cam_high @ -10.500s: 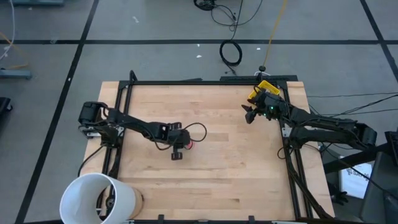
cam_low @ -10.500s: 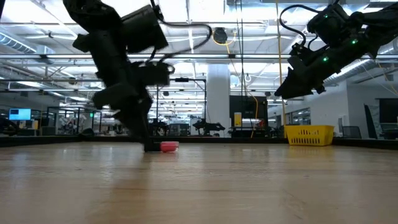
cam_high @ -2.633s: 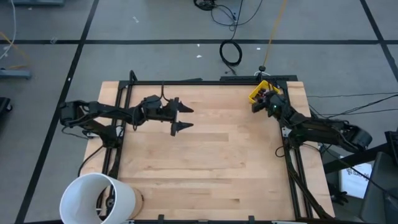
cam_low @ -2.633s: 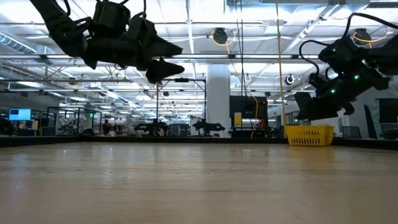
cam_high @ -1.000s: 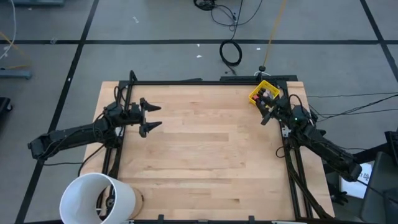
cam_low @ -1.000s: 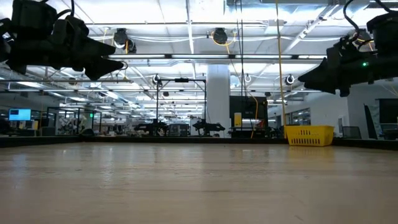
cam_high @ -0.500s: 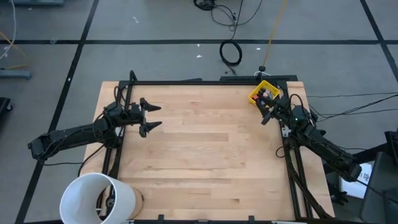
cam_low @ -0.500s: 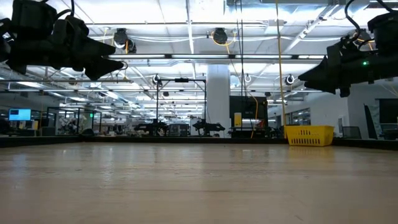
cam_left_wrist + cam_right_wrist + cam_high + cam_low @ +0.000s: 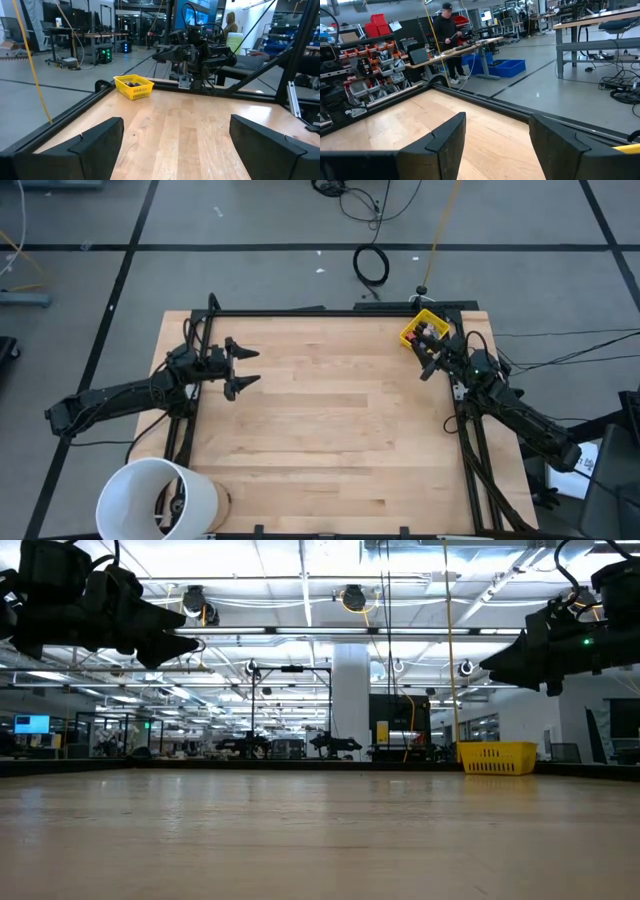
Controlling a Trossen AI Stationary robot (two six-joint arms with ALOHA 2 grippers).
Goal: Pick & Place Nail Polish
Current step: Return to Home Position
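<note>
A yellow bin (image 9: 419, 329) stands on the table's far right corner; small dark-capped nail polish bottles (image 9: 426, 332) lie inside it, and they show as dark shapes (image 9: 131, 84) in the left wrist view. My right gripper (image 9: 427, 366) hovers level just in front of the bin, toward the near side, open with nothing between its fingers (image 9: 445, 142). My left gripper (image 9: 246, 367) hangs level above the table's far left part, wide open and empty, pointing toward the right edge. No bottle shows on the bare tabletop.
A large white bucket (image 9: 156, 500) stands off the table's near left corner. A black frame rail (image 9: 330, 311) runs along the table's edges. Bare wood (image 9: 340, 420) lies between the arms. People stand in the room beyond (image 9: 446, 42).
</note>
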